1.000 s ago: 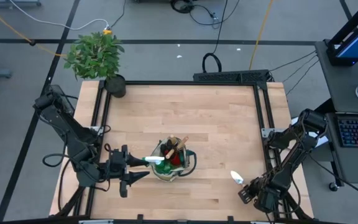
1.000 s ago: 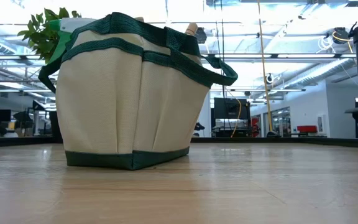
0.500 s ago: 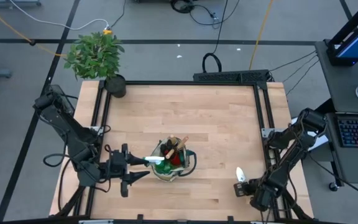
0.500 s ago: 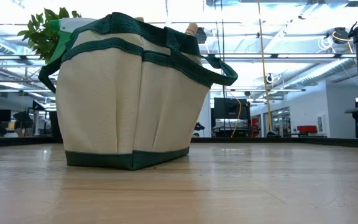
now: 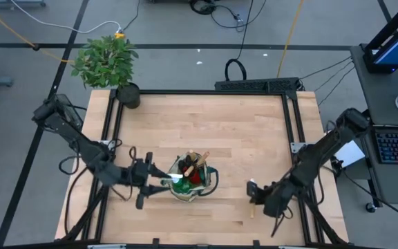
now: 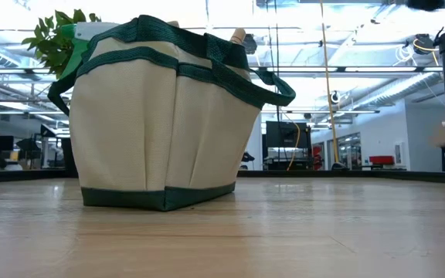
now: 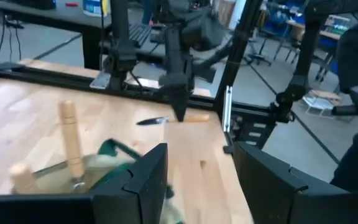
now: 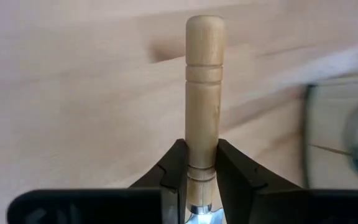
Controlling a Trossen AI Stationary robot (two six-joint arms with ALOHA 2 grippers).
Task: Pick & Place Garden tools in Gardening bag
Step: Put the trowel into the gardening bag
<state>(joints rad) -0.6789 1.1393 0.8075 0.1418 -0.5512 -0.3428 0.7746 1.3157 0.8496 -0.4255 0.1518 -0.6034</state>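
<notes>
The beige gardening bag (image 5: 193,177) with green trim stands on its base at the table's near middle and also shows in the low view (image 6: 161,116). Wooden tool handles (image 5: 197,160), something red and the spray bottle's white head (image 5: 172,178) stick out of it. My left gripper (image 5: 156,184) is open and empty just left of the bag, higher than its rim (image 7: 197,155). My right gripper (image 5: 253,190) is to the right of the bag, shut on a wooden-handled trowel (image 7: 173,119). My right gripper pinches the trowel's wooden handle near its metal end (image 8: 202,163) between its two fingers. The fingers point down from above and lie across the handle. The trowel lies level, lifted clear of the table, with its free handle end (image 8: 204,28) sticking out.
A leafy plant (image 5: 107,61) in a black pot (image 5: 128,95) stands at the far left corner. A black frame rail (image 5: 290,131) runs around the table. Bare wood (image 5: 230,138) lies between the bag and the right and far edges.
My right gripper has carried the trowel from near the table's right near corner toward the bag, turning as it goes. My left gripper has moved a little toward the bag and stays open.
</notes>
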